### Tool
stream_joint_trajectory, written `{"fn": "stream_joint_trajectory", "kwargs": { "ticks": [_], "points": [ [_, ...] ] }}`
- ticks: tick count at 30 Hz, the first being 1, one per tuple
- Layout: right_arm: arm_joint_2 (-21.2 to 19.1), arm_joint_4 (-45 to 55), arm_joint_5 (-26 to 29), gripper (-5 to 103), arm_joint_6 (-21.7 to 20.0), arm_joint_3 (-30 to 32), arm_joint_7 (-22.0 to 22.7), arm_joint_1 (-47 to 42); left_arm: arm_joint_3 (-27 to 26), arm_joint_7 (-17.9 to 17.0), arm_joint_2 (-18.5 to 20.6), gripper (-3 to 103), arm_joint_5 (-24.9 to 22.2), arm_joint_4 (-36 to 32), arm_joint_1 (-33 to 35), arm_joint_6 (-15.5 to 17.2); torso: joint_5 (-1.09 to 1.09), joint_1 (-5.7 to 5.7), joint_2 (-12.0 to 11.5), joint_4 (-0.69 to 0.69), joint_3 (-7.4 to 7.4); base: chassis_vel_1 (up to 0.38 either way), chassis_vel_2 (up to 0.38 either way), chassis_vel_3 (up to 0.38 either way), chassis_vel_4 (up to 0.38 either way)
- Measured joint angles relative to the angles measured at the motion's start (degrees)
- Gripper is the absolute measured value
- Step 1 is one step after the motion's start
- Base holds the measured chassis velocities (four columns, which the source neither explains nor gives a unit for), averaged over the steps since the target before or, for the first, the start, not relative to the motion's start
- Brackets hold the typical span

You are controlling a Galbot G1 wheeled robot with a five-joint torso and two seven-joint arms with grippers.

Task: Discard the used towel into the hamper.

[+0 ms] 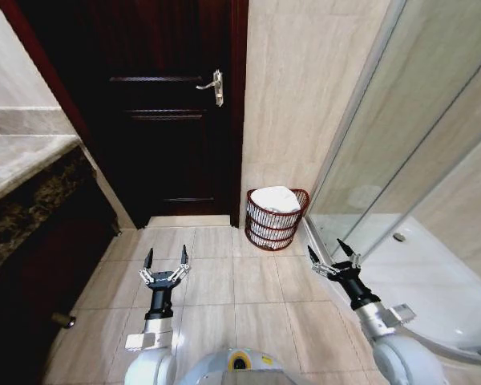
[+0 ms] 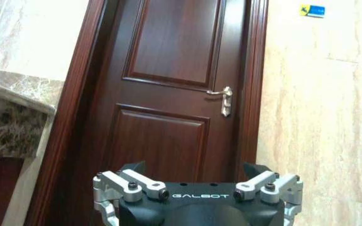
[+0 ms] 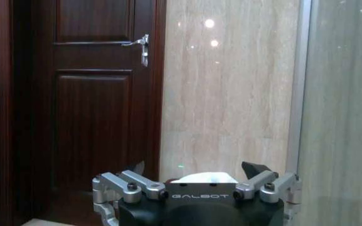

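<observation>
Both claws are held spread and empty above the tiled floor (image 1: 224, 281): the left claw (image 1: 166, 261) and the right claw (image 1: 330, 253). The white towel (image 1: 275, 198) already lies in the hamper (image 1: 274, 228) by the wall; the discarding seems done, so nothing beyond withdrawal is judged needed.

Dark reddish-brown ribbed hamper (image 1: 276, 220), white towel (image 1: 276, 198) inside, dark mahogany door (image 1: 172, 104), beige veined tile floor (image 1: 224, 281)

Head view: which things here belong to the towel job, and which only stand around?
Belongs to the job:
- hamper
- white towel lying in it
- left end effector, open
- right end effector, open

Only around:
- dark door
- shower enclosure
- stone counter
</observation>
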Motion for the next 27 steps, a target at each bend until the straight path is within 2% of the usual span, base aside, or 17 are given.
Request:
{"fn": "stream_joint_trajectory", "kwargs": {
  "ticks": [15, 19, 22, 27],
  "points": [
    [0.2, -0.2, -0.4, 100, -0.3, -0.2, -0.2, 0.2, 0.1, 0.1, 0.1, 100, -0.2, 0.6, -0.5, 0.0, 0.0, 0.02, 0.0, -0.01, 0.01, 0.099, -0.1, -0.12, 0.095],
    [0.3, -0.1, -0.5, 100, -0.4, -0.4, -0.3, 0.3, 0.1, 0.1, 0.2, 100, -0.4, 0.7, -0.6, 0.1, -0.01, 0.0, 0.0, 0.05, 0.0, 0.113, -0.098, -0.051, 0.191],
    [0.4, -0.1, -0.6, 100, -0.6, -0.6, -0.3, 0.4, 0.1, 0.2, 0.3, 100, -0.8, 0.7, -0.7, 0.2, 0.01, 0.0, 0.0, -0.02, -0.01, 0.126, -0.168, -0.17, 0.141],
    [0.6, -0.1, -0.9, 100, -0.7, -0.8, -0.3, 0.7, 0.1, 0.2, 0.5, 100, -1.1, 0.9, -0.8, 0.2, -0.01, -0.01, 0.0, 0.0, -0.01, 0.154, -0.131, -0.175, 0.1]
  ]
}}
